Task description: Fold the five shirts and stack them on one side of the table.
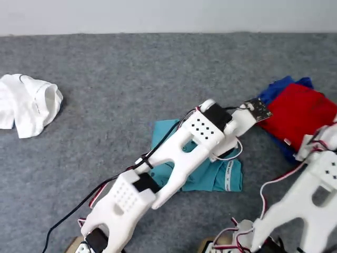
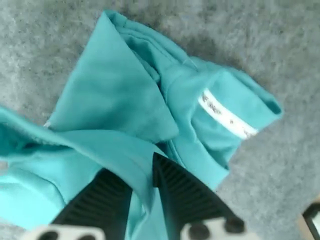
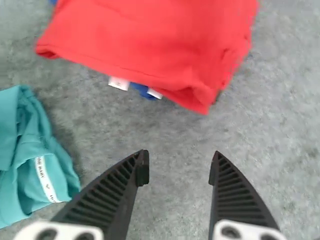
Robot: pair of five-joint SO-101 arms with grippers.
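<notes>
1. High view: the left arm [image 1: 200,132] reaches from the lower left to the centre of the frame, over the teal shirt [image 1: 210,176]. That shirt lies crumpled on the grey table [image 1: 131,68], just below centre. At the right edge a red shirt [image 1: 303,113] lies folded on a blue shirt [image 1: 279,87]. I judge this to be the side chosen for the stack, with blue as the base carrying red. A white shirt [image 1: 29,103] lies bunched at the left edge, well apart and not yet folded. The right arm [image 1: 310,190] stands in the lower right corner, near the pile.

2. Left wrist view: the left gripper [image 2: 150,167] sits at lower centre, its jaws nearly together and pinching a fold of teal cloth. The rest of the shirt spreads across the upper and middle frame. This grip probably serves to lift or draw the cloth flat for folding.

3. Right wrist view: the right gripper [image 3: 180,167] is at lower centre, jaws partly open with nothing between them, over bare table. The red shirt runs across the top with a blue edge showing beneath it. The gripper likely keeps off the pile so as not to disturb it.
</notes>
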